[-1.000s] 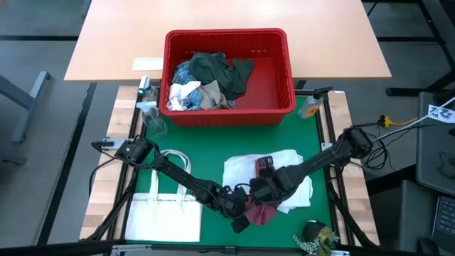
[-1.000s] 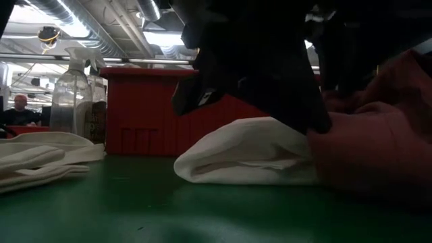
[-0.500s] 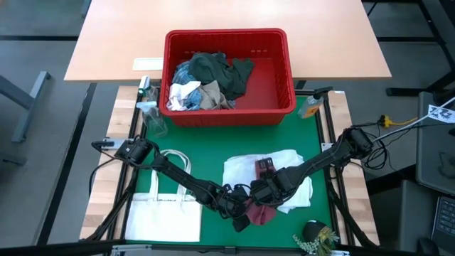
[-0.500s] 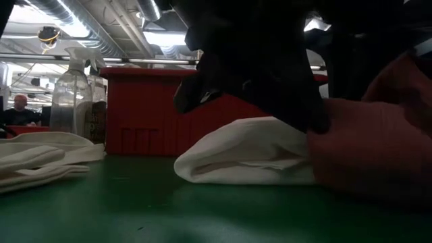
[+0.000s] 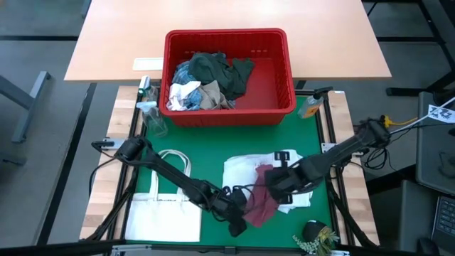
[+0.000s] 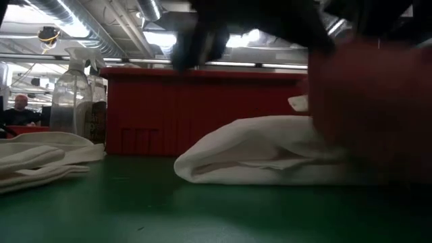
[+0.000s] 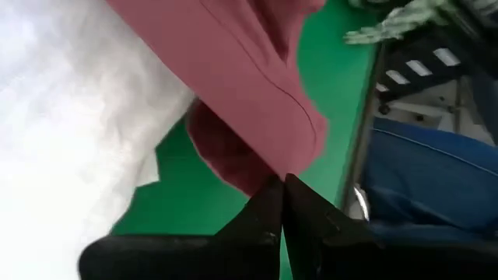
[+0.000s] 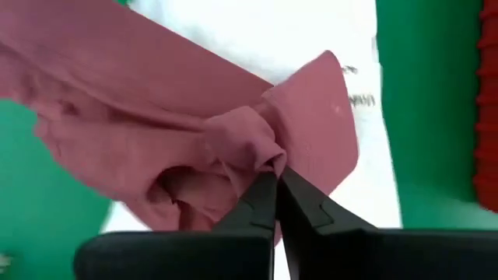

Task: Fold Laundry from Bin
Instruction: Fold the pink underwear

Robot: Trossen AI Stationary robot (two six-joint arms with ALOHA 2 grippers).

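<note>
A: Left wrist view first, nearest thing: the left gripper [image 7: 282,204] has its fingers [image 7: 261,214] pressed together on the lower edge of the maroon cloth [image 7: 233,70], which drapes away from the tips over the green mat [image 7: 334,101]. White cloth [image 7: 62,117] lies beside and under it.

B: Right wrist view agrees. The right gripper [image 8: 278,204] pinches a bunched fold of the maroon cloth [image 8: 156,117]; its fingers [image 8: 257,206] are closed tight, fabric puckered right at the tips, the white garment [image 8: 280,31] beneath.

A: So both hold the same piece. High view: left gripper [image 5: 237,213] at the near end of the maroon cloth [image 5: 261,193], right gripper [image 5: 279,179] at its far side, the cloth lying partly on the folded white garment [image 5: 245,171].

B: Judgement on the step: a fold or spread of the maroon piece. To do it well, I'd keep the two pinches level and draw them apart until the edge runs taut, then lay it flat without dragging the white garment along. The right pinch looks bunched; that may leave a crease.

A: Risk noted. Low view shows the white garment [image 6: 256,158] on the bench, maroon [image 6: 368,101] lifted above it, blurred.

B: Farther back: the bin [image 5: 229,75] at the mat's far edge, with dark green, white and striped laundry [image 5: 206,82] heaped inside. Those are not yet folded. The white tote bag [image 5: 163,206] lies flat near the left arm.
</note>
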